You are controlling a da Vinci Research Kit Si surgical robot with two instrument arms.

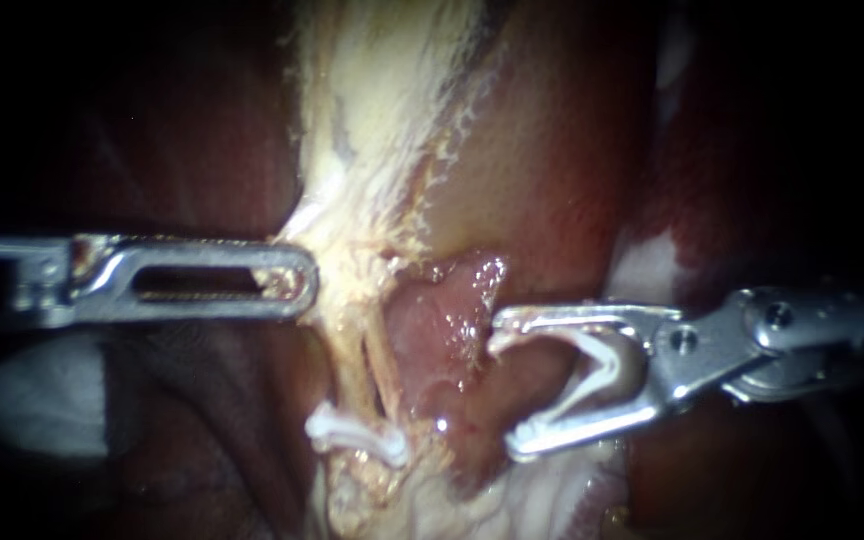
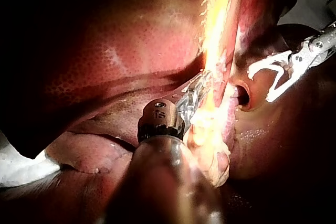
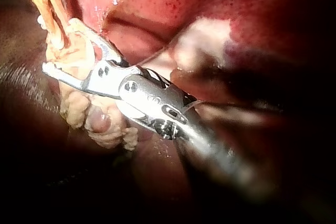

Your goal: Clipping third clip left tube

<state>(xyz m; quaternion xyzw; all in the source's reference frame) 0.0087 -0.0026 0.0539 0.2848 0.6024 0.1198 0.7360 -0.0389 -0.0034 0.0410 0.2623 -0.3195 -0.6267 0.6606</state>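
Observation:
Two thin pale tubes run down the middle of the endoscope view. The left tube [image 1: 347, 365] lies beside the right one [image 1: 384, 372], and a white clip [image 1: 357, 435] sits across them low down. My left instrument [image 1: 297, 280] comes in level, its slotted jaws shut on the pale tissue [image 1: 352, 250] just above the tubes; the left wrist view shows the same grip [image 2: 195, 95]. My right instrument [image 1: 507, 385] holds an open white clip [image 1: 592, 375] in wide-spread jaws. It stands to the right of the tubes with no tube between its jaws [image 3: 60, 45].
The pale gallbladder [image 1: 382, 90] rises above the tubes, with dark red liver [image 1: 552, 150] on both sides. A moist red flap of tissue [image 1: 452, 310] lies between the tubes and the right jaws. White gauze [image 1: 32, 400] shows at the lower left.

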